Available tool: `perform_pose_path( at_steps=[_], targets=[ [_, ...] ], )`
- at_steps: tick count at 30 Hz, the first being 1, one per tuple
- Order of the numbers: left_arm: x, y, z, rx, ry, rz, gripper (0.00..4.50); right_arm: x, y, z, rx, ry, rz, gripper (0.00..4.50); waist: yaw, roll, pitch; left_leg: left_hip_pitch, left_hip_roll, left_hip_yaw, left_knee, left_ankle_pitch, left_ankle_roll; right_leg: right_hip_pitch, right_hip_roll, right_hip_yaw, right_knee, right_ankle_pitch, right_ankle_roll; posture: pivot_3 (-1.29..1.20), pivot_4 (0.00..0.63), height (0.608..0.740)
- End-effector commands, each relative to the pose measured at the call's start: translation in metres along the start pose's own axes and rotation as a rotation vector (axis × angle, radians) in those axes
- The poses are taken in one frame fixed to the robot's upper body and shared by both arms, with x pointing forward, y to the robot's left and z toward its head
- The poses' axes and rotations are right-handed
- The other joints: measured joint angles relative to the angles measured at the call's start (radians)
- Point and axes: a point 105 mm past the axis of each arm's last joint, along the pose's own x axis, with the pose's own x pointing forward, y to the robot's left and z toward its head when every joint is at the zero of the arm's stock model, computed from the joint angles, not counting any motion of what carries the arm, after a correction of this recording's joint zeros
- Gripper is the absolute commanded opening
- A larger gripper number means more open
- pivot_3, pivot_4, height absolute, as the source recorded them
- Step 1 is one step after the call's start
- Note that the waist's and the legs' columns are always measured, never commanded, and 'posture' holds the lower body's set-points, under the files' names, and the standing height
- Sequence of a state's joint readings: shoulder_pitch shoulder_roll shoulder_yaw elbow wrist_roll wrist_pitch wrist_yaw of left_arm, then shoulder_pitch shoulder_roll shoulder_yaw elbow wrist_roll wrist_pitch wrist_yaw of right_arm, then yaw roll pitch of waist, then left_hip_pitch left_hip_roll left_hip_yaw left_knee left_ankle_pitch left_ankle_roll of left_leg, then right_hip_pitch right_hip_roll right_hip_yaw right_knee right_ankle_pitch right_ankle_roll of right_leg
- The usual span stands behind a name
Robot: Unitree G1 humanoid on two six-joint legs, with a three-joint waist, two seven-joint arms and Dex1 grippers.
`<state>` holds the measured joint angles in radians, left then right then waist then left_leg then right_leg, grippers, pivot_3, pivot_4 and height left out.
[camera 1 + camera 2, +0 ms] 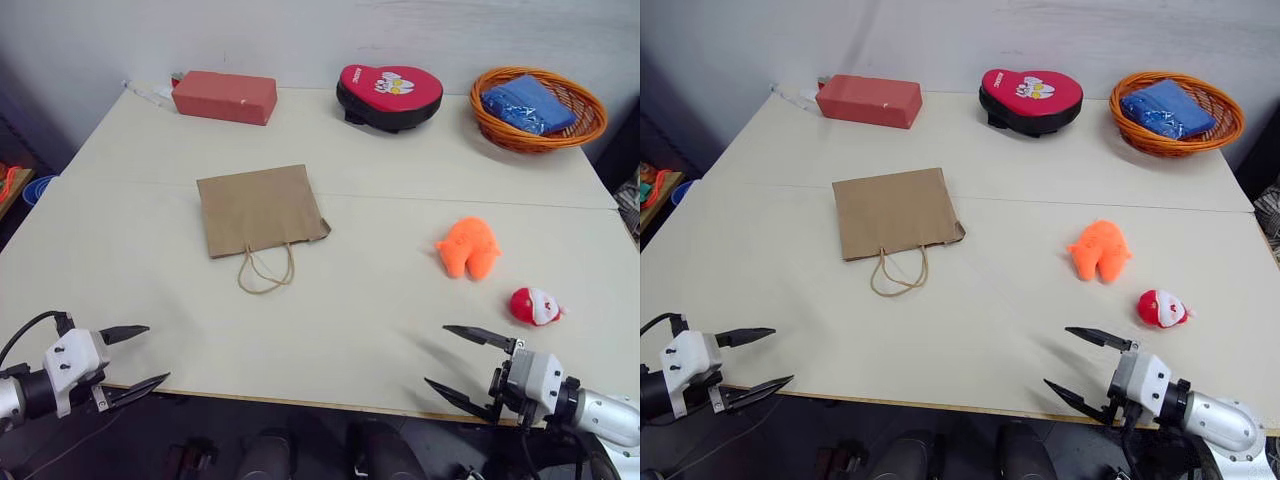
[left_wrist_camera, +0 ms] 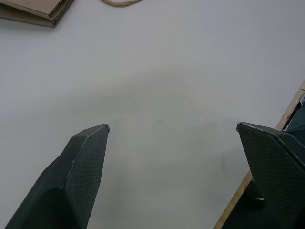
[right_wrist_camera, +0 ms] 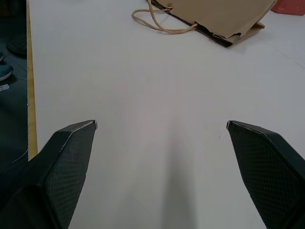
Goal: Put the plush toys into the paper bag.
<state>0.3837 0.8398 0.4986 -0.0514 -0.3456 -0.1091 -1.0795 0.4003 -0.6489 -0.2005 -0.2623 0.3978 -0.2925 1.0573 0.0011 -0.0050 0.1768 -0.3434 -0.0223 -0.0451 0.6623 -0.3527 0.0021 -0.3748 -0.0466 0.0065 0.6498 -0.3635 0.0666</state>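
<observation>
Plush toys [image 1: 468, 246] right of paper bag [image 1: 260, 209]

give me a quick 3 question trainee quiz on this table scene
1. True or false: the paper bag stands upright.
2. Which toy lies nearer the right claw? A) orange toy B) red-and-white toy
3. What lies in the basket?

Key: 1. False, it lies flat, handles toward the robot. 2. B. 3. Something blue; what it is cannot be told.
</observation>
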Motion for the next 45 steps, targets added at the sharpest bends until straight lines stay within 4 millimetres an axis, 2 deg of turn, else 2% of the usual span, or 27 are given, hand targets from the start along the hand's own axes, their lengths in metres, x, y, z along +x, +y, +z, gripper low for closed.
perform_pose_path(
  at_steps=[1, 5, 7, 10, 13, 15, 18, 21, 23, 26, 28, 31, 36, 40, 43, 45],
  targets=[
    [-0.004, 0.006, 0.003, 0.016, -0.003, 0.007, 4.5, 0.003, 0.002, 0.007, 0.008, -0.033, -0.002, 4.47, -0.002, 0.0, 0.0, 0.0, 0.0, 0.0, 0.0, 0.0, 0.0, 0.0, 0.0, 0.0, 0.0, 0.0, 0.0, 0.0, 0.15, 0.74],
    [0.004, 0.016, 0.026, -0.026, -0.095, -0.014, 4.5, 0.004, 0.008, 0.015, 0.033, -0.066, -0.021, 4.47, -0.004, 0.0, 0.0, 0.001, 0.0, 0.0, 0.0, 0.0, 0.0, 0.0, 0.0, 0.0, 0.002, 0.0, 0.0, 0.0, 0.15, 0.74],
    [0.011, 0.018, 0.04, -0.031, -0.1, -0.069, 4.5, 0.006, 0.009, 0.03, 0.032, -0.139, -0.063, 4.47, -0.004, 0.0, 0.0, 0.001, 0.0, 0.0, 0.0, 0.0, 0.0, 0.0, 0.0, 0.0, 0.002, 0.0, 0.0, 0.0, 0.15, 0.74],
    [0.024, 0.024, 0.065, -0.04, -0.101, -0.162, 4.5, 0.013, 0.012, 0.055, 0.126, -0.271, -0.079, 4.47, -0.002, 0.0, 0.0, 0.0, 0.0, 0.0, 0.0, 0.0, 0.0, 0.0, 0.0, 0.0, 0.002, 0.0, 0.0, 0.0, 0.15, 0.74],
    [0.045, 0.035, 0.102, 0.087, -0.146, -0.196, 4.5, 0.023, 0.01, 0.081, 0.144, -0.392, -0.071, 4.47, 0.0, 0.0, 0.0, 0.0, 0.0, -0.001, 0.0, 0.001, -0.001, 0.0, 0.0, 0.0, 0.002, 0.0, 0.0, 0.0, 0.15, 0.74],
    [0.06, 0.035, 0.115, 0.159, -0.135, -0.257, 4.5, 0.031, 0.005, 0.095, 0.115, -0.447, -0.088, 4.47, -0.002, -0.001, 0.0, 0.0, 0.0, -0.001, 0.0, 0.001, -0.001, 0.0, 0.0, 0.0, 0.003, 0.0, 0.0, 0.0, 0.15, 0.74],
    [0.089, 0.038, 0.122, 0.258, -0.107, -0.318, 4.5, 0.041, 0.004, 0.101, 0.082, -0.459, -0.077, 4.47, -0.01, 0.0, 0.0, 0.0, 0.0, 0.0, 0.0, 0.004, -0.007, -0.002, 0.001, 0.001, 0.003, 0.0, 0.0, 0.0, 0.15, 0.74],
    [0.114, 0.046, 0.119, 0.387, -0.039, -0.344, 4.5, 0.046, 0.004, 0.101, 0.073, -0.447, -0.07, 4.47, -0.004, 0.0, 0.0, -0.001, 0.0, 0.0, 0.0, 0.004, -0.008, -0.003, 0.003, 0.0, 0.004, 0.0, 0.0, 0.0, 0.15, 0.74],
    [0.125, 0.048, 0.119, 0.438, -0.022, -0.373, 4.5, 0.047, 0.002, 0.101, 0.068, -0.44, -0.08, 4.47, -0.005, 0.0, 0.0, -0.004, 0.0, 0.0, 0.0, 0.004, -0.009, -0.007, 0.004, 0.0, 0.004, 0.0, 0.0, 0.0, 0.15, 0.74],
    [0.134, 0.05, 0.125, 0.437, -0.05, -0.404, 4.5, 0.048, 0.0, 0.1, 0.066, -0.429, -0.1, 4.47, -0.004, -0.001, 0.0, -0.017, 0.0, 0.0, 0.007, 0.005, -0.009, -0.019, 0.003, 0.001, 0.012, 0.0, 0.001, 0.0, 0.15, 0.74],
    [0.14, 0.052, 0.127, 0.437, -0.054, -0.41, 4.5, 0.048, -0.001, 0.1, 0.068, -0.423, -0.107, 4.47, -0.003, -0.001, 0.0, -0.017, 0.0, 0.0, 0.008, 0.005, -0.009, -0.019, 0.003, 0.0, 0.011, 0.0, 0.001, 0.0, 0.15, 0.74],
    [0.151, 0.055, 0.129, 0.434, -0.078, -0.403, 3.89, 0.049, -0.001, 0.099, 0.083, -0.414, -0.107, 4.5, -0.002, -0.001, 0.0, -0.017, 0.0, 0.0, 0.01, 0.005, -0.009, -0.019, 0.003, 0.0, 0.011, 0.0, 0.001, 0.0, 0.15, 0.74],
    [0.16, 0.062, 0.125, 0.463, -0.078, -0.393, 2.39, 0.049, 0.001, 0.096, 0.082, -0.388, -0.108, 4.5, -0.004, -0.001, 0.0, -0.017, 0.0, 0.0, 0.012, 0.005, -0.009, -0.019, 0.003, 0.0, 0.013, 0.0, 0.001, 0.0, 0.15, 0.74],
    [0.167, 0.061, 0.142, 0.443, -0.17, -0.396, 1.14, 0.047, 0.001, 0.09, 0.083, -0.342, -0.13, 4.5, -0.001, -0.002, 0.0, -0.018, 0.0, 0.0, 0.014, 0.005, -0.009, -0.019, 0.003, 0.0, 0.013, 0.0, 0.001, 0.0, 0.15, 0.74],
    [0.169, 0.048, 0.161, 0.437, -0.261, -0.47, 0.15, 0.045, 0.001, 0.085, 0.104, -0.302, -0.136, 4.5, 0.002, -0.002, 0.0, -0.022, 0.0, -0.002, 0.018, 0.005, -0.008, -0.02, 0.003, -0.002, 0.013, 0.001, 0.001, 0.0, 0.15, 0.74],
    [0.167, 0.034, 0.184, 0.415, -0.368, -0.547, 0.04, 0.043, 0.002, 0.086, 0.112, -0.3, -0.127, 4.5, 0.001, -0.002, 0.0, -0.025, 0.0, -0.003, 0.02, 0.005, -0.008, -0.021, 0.003, -0.002, 0.013, 0.001, 0.003, 0.0, 0.15, 0.74]
  ],
)
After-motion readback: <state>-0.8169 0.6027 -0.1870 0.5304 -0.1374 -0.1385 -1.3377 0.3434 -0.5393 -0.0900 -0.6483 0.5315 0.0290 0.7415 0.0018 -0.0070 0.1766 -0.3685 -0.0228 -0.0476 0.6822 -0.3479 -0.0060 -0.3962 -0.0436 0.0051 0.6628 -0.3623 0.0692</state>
